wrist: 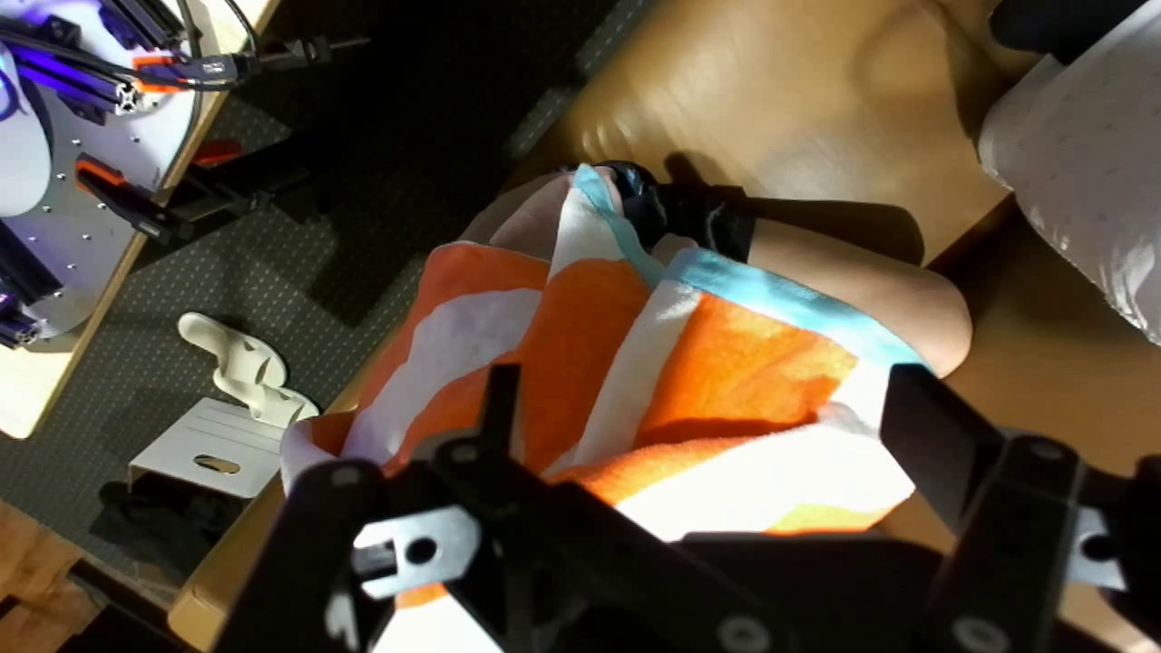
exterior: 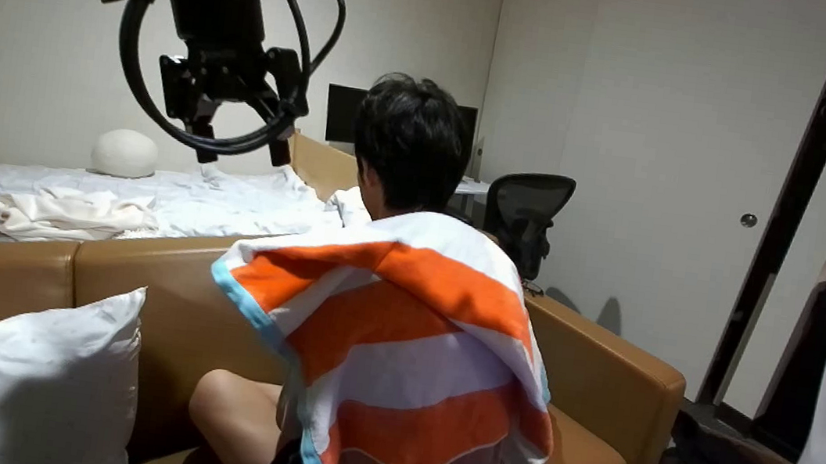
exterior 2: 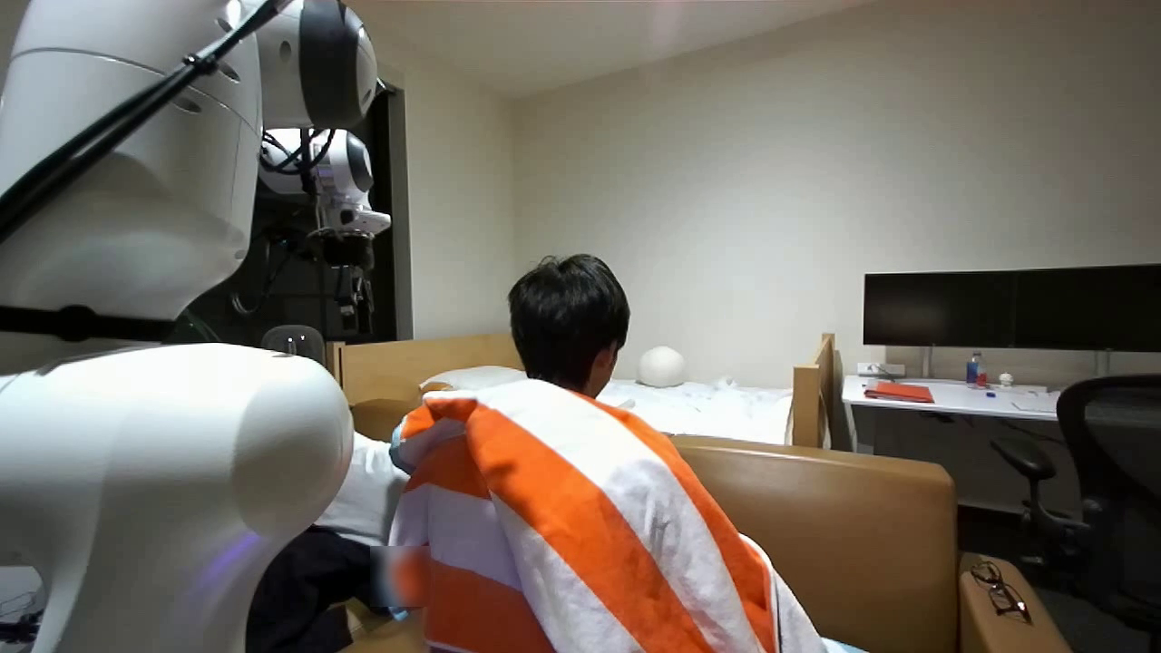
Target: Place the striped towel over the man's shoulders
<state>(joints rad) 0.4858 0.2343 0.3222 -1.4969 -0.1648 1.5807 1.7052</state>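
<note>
The man (exterior: 412,145) sits on the brown sofa (exterior: 604,346) with his face turned away in both exterior views; the striped towel (exterior: 405,357) lies across his shoulders and back, so I can't make out his arms, and a blue-hemmed corner juts out past his left side. In an exterior view my own arm (exterior 2: 181,435) blocks the near side, the towel's lower end runs out of frame, and a small square at its edge is smeared. Black cable (exterior: 129,43) loops in front of my gripper (exterior: 243,154), up and to his left, but the wrist view shows the fingers (wrist: 934,444) spread wide, blurred, gripping nothing; a white stripe below glares too brightly for me to read its folds. The bottle (exterior 2: 976,370) on the desk (exterior 2: 954,396) is too small for me to read any label. I have free air between fingertips and towel, and a stretch of seat between his knee and the white pillow (exterior: 46,392), itself cut off by the frame. Glasses (exterior 2: 1000,591) lie on the armrest (exterior 2: 998,632), and dark carpet (wrist: 340,313) separates the sofa edge from a wooden table (wrist: 23,390), cropped at the wrist view's corner.
</note>
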